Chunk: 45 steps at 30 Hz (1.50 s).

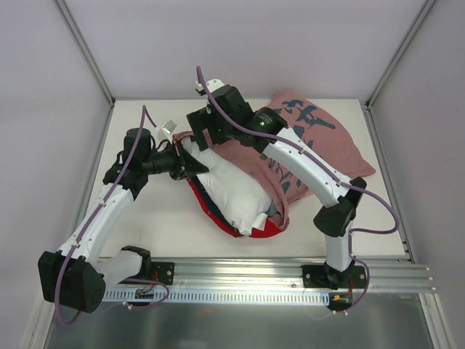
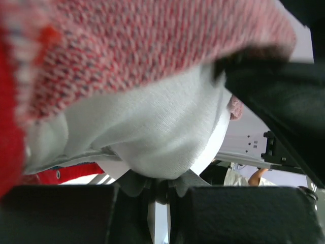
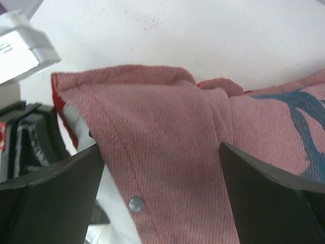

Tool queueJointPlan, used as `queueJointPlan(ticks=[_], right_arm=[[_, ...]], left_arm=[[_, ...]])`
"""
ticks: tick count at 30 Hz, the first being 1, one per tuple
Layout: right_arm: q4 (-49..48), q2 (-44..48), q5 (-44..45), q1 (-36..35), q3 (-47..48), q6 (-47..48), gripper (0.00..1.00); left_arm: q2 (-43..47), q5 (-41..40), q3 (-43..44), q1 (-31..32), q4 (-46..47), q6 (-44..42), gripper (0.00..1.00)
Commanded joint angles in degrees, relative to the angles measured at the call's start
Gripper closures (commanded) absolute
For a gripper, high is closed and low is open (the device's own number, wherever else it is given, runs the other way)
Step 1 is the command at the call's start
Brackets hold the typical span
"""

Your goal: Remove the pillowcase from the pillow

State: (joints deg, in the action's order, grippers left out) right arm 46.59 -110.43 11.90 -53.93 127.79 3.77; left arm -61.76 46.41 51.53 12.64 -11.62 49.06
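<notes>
Pink cloth, partly off. The pillowcase (image 1: 320, 142) lies bunched over the pillow's (image 1: 229, 190) far right side and trails away from it across the table (image 1: 160, 233). The pillow's near left part shows bare white, with red trim (image 1: 267, 228) curling under its near end.

Left claw (image 2: 158, 189): clenched on a fold at the pillow's left corner, white cloth pinched between the tips.

Right claw (image 3: 160, 152): released, jaws wide, poised over the pink hem on the pillow's far left end. The hem and a snap stud (image 3: 135, 204) sit between the fingers, ungripped.

Step in hand, as I read it: take the hem and draw the cover off toward the pillow's right, with the left claw as anchor.

To do it well:
- Lower until the hem is deep between the fingers.
- Catch pink cloth only; white cloth sits just beneath the hem.
- Bite behind the stitched edge, so it cannot slip.
- Pull low and along the pillow's length.
- Hold the left pinch firm, or the pillow will likely follow.
</notes>
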Motion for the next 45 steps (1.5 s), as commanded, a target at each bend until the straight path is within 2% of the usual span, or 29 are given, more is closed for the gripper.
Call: queueJointPlan(ticks=[1, 2, 3, 5, 6, 7, 8, 10, 11, 17, 21, 25, 27, 28, 29, 30, 34, 36, 37, 40, 41, 45], right_arm=[[-2.64, -1.80, -2.85, 1.63, 4.75, -1.57, 0.02], [-2.64, -3.11, -3.02, 2.07, 5.19, -2.18, 0.00], [-3.08, -3.73, -3.55, 2.34, 5.28, -2.88, 0.13], [-3.26, -4.96, -5.91, 3.65, 5.98, -3.59, 0.27], [-3.34, -5.84, -8.01, 4.18, 6.07, -6.20, 0.43], [-3.61, -6.11, -8.73, 5.23, 5.98, -7.10, 0.52], [-3.96, -6.20, -9.17, 5.68, 5.81, -7.98, 0.68], [-4.49, -6.90, -8.04, 7.26, 5.81, -10.62, 0.81], [-4.40, -7.08, -7.16, 7.96, 5.63, -11.50, 0.87], [2.34, -12.69, -1.88, 18.24, 4.58, -17.92, 0.99], [3.78, -13.32, -0.39, 20.45, 2.30, -17.92, 0.98], [3.16, -11.65, -0.65, 20.44, 0.36, -17.57, 0.92], [3.25, -10.51, -1.00, 20.36, -0.34, -17.22, 0.76], [3.25, -8.59, -1.44, 20.27, -1.22, -16.78, 0.53], [3.33, -7.35, -1.79, 20.36, -1.83, -15.73, 0.42], [3.33, -5.78, -1.62, 20.27, -2.62, -15.29, 0.21], [3.16, 5.29, 1.63, 20.71, -9.29, -12.21, 0.01], [1.76, 13.64, 0.50, 23.16, -17.19, -10.45, 0.03], [0.10, 16.36, -2.47, 27.09, -23.14, -10.62, 0.04], [-4.64, 26.82, -10.73, 35.27, -32.31, -13.96, 0.04], [-5.88, 29.37, -14.33, 40.26, -35.30, -14.84, 0.04], [-9.76, 42.54, -15.15, 50.75, -53.93, -18.61, 0.04]], left_arm=[[2.69, 3.77, -0.20, -0.25, 2.13, -2.03, 1.00], [2.78, 4.03, -0.37, -0.34, 2.04, -2.21, 1.00], [3.13, 4.21, -0.29, -0.34, 1.86, -2.39, 1.00], [3.57, 4.56, -0.38, -0.25, 1.60, -2.56, 1.00], [3.66, 4.74, -0.46, -0.16, 1.42, -2.74, 1.00], [3.75, 4.83, -0.55, -0.16, 1.25, -2.65, 1.00], [4.01, 4.74, -0.90, 0.18, 1.16, -2.65, 1.00], [4.71, 4.57, -1.43, 0.80, 0.89, -2.48, 1.00], [5.06, 4.30, -1.60, 0.89, 0.81, -2.04, 1.00], [8.66, 5.62, 1.46, 2.03, 0.46, 0.33, 1.00], [9.73, 5.62, 3.66, 2.38, 0.10, 1.82, 1.00], [8.76, 4.04, 6.12, 3.35, 0.02, 2.45, 1.00], [8.58, 2.81, 8.05, 3.26, -0.25, 1.75, 1.00], [7.89, 1.24, 9.19, 3.18, -0.94, 1.05, 1.00], [7.18, 0.53, 11.73, 2.74, -3.47, -0.70, 1.00], [5.52, -0.61, 12.88, 2.39, -4.81, -1.76, 1.00], [2.43, -0.45, 16.58, -0.24, -7.98, -2.83, 1.00], [2.17, -0.53, 17.55, -1.04, -8.77, -3.09, 1.00], [2.17, -0.71, 17.82, -1.83, -9.12, -3.61, 1.00], [2.08, -1.32, 17.82, -3.93, -10.70, -3.88, 1.00], [2.17, -0.37, 17.47, -7.42, -10.88, -2.66, 1.00], [3.22, 3.59, 15.80, -17.72, -10.80, -1.42, 1.00]])
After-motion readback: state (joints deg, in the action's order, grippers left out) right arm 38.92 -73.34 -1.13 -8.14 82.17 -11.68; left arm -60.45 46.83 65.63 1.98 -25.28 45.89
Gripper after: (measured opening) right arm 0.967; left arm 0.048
